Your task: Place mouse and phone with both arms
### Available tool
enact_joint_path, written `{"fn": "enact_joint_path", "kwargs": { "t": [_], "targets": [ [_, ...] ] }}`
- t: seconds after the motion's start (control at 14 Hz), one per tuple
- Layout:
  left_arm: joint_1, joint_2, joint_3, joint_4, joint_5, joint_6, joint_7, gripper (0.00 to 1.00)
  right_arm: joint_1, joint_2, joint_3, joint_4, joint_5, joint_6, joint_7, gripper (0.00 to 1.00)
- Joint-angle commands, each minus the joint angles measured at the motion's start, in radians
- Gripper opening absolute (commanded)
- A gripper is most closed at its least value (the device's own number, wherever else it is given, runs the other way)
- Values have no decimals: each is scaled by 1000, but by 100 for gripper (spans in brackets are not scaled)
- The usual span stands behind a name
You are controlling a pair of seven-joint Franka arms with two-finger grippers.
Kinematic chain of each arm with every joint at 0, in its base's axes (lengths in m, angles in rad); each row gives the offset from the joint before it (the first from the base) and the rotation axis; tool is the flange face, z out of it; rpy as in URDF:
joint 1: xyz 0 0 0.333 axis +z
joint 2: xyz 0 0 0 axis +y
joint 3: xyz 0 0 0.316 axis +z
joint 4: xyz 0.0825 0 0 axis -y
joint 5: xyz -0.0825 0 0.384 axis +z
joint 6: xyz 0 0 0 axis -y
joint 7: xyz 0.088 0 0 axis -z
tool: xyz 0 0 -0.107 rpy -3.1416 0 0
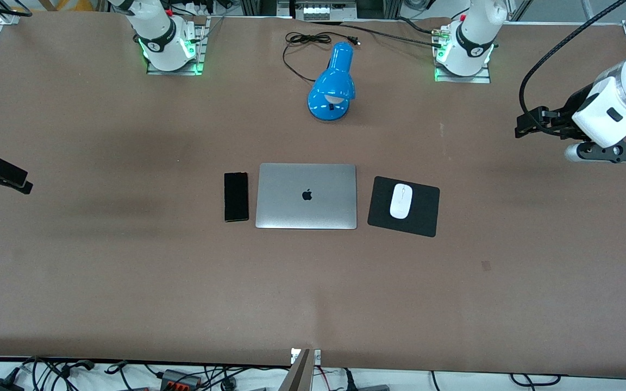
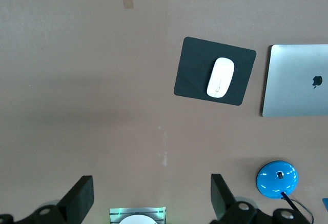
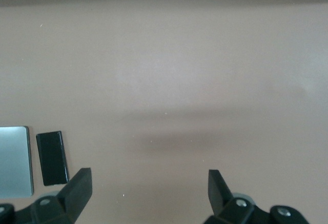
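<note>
The mouse (image 1: 400, 201) was small, white, oval and glossy, with a thin grey line along its middle. It lay flat on a black mouse pad (image 1: 424, 220), near the pad's centre, toward the left arm's end of the table (image 1: 128, 282). The phone (image 1: 236, 196) was a slim black rectangle with a shiny dark face. It lay flat on the table just beside the closed silver laptop (image 1: 306, 196), its long edge parallel to the laptop's side, toward the right arm's end. Nothing touched either one.
</note>
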Motion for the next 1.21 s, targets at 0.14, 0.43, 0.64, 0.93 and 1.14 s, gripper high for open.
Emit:
{"fn": "enact_joint_path", "kwargs": {
  "t": [0.14, 0.43, 0.64, 0.93, 1.14],
  "targets": [
    [10, -14, -3, -7, 7, -1, 7, 100, -11, -240, 12, -340, -15, 105, -37, 100],
    [11, -16, 3, -6, -5, -32, 7, 100, -9, -299, 12, -445, -15, 119, -47, 100],
    [8, -16, -9, 9, -4, -44, 4, 100, -9, -282, 12, -430, -14, 107, -48, 100],
    [10, -16, -8, 11, -4, -49, 4, 100, -11, -282, 12, -415, 0, 113, -45, 100],
    [10, -13, -8, 11, -4, -47, 7, 100, -11, -282, 12, -416, 2, 116, -45, 100]
  ]
}}
